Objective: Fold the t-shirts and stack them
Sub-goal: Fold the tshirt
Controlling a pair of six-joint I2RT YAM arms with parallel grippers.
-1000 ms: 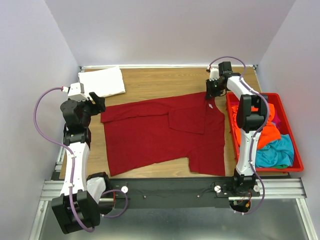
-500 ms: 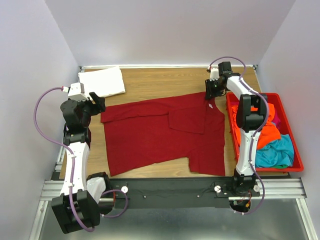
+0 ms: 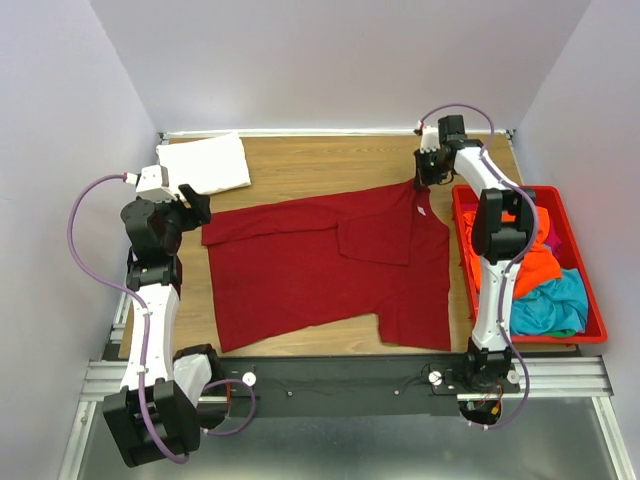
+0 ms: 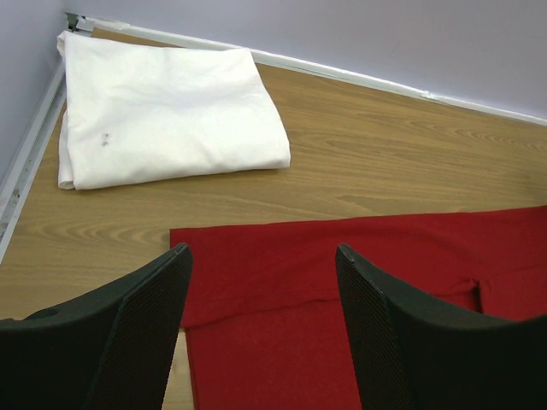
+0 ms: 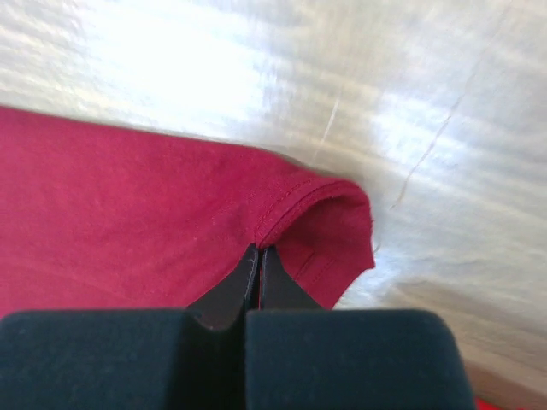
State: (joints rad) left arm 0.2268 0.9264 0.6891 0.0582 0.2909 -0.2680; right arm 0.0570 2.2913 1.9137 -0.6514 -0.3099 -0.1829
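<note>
Nearest, in front of the dark red t-shirt (image 3: 320,265), both arm bases sit on a metal rail (image 3: 350,378), which hides the table's near edge. The shirt lies spread over the wooden table (image 3: 330,160), with one sleeve folded onto its chest. Its near hem is uneven.

Right of the shirt a red bin (image 3: 545,341) holds crumpled shirts. The right arm covers part of them; an orange shirt (image 3: 535,265) and a teal shirt (image 3: 555,305) are clear, and a magenta scrap behind them is hard to make out.

At the shirt's left edge the left gripper (image 4: 261,256) hovers with its fingers well apart, nothing between them. At the shirt's far right corner the right gripper (image 5: 257,252) has its fingers pressed together on the seamed edge, which puckers up at their tips. The table in that wrist view is washed out by glare.

Beyond the shirt's far left corner, apart from it, a folded white t-shirt (image 4: 162,111) lies in the table's corner. Plain pale walls (image 3: 330,60) close in three sides.
</note>
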